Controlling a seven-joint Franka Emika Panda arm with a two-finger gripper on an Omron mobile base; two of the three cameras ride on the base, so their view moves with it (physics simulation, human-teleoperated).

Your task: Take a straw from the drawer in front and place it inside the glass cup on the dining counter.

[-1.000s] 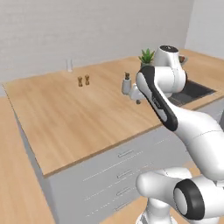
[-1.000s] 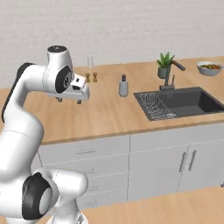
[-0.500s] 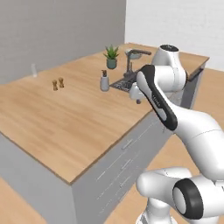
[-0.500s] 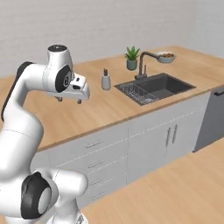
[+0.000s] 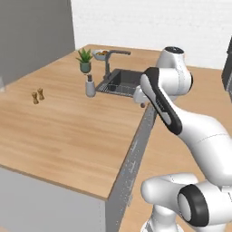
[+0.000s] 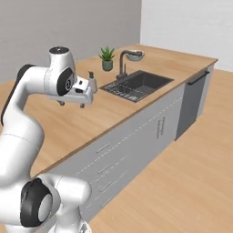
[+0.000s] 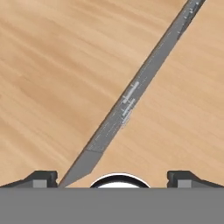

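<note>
The gripper [image 6: 72, 104] hangs with its fingers pointing down, just above the front edge of the dining counter [image 5: 68, 131]. In the hand view the gripper [image 7: 112, 177] is released: its two dark fingertips [image 7: 41, 177] stand wide apart with nothing between them. Straight below it in that view, the wood-grain top lies to one side. The light grey cabinet front [image 7: 131, 98] runs as a slanted band beneath the jaws, and the wooden floor [image 7: 183, 100] lies to the other side. Just beyond the gripper on the countertop stands the grey soap dispenser [image 5: 90, 86], close enough that in the right base view the hand partly covers it. Past the dispenser, further along the counter from the gripper, lies the dark sink [image 6: 136, 84] with its faucet [image 6: 124, 61]. A small potted plant [image 6: 107, 58] and a bowl [image 6: 135, 55] stand behind them. Well away from the gripper on the opposite side, across open countertop, stand two wooden shakers [image 5: 37, 96]. Beyond them the glass cup [image 5: 1, 84] shows as a pale clear shape, cut off by the left border of the left base view. Below and in front of the gripper, small grey drawers [image 6: 104, 168] with bar handles line the cabinet face.
</note>
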